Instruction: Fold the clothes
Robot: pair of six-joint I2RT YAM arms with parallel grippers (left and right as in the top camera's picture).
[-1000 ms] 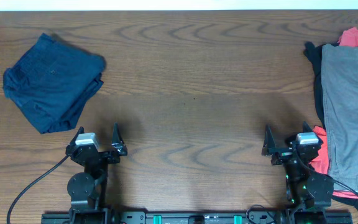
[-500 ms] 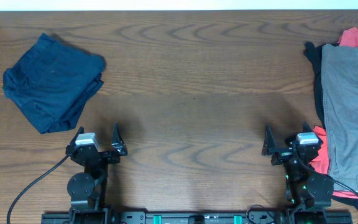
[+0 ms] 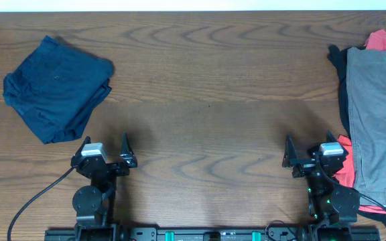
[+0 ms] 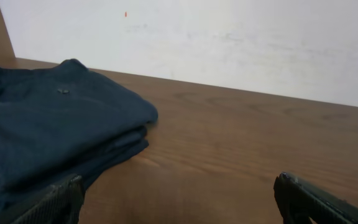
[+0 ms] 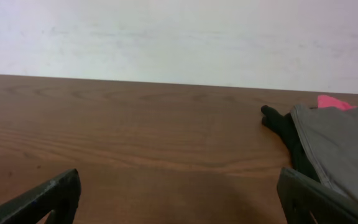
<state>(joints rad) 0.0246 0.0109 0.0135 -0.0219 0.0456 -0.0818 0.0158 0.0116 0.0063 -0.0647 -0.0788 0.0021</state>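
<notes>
A folded navy garment [image 3: 55,87] lies at the table's far left; it also shows in the left wrist view [image 4: 48,130]. A grey garment [image 3: 377,120] lies at the right edge on top of a black garment [image 3: 339,61] and a red garment [image 3: 384,41]. The grey one shows in the right wrist view [image 5: 344,149] with the black one [image 5: 284,127] beside it. My left gripper [image 3: 106,150] is open and empty at the front left. My right gripper [image 3: 308,150] is open and empty at the front right, just left of the pile.
The wooden table [image 3: 206,100] spans the view between the two piles. A white wall [image 4: 229,43] stands behind its far edge. A black cable [image 3: 32,201] runs from the left gripper.
</notes>
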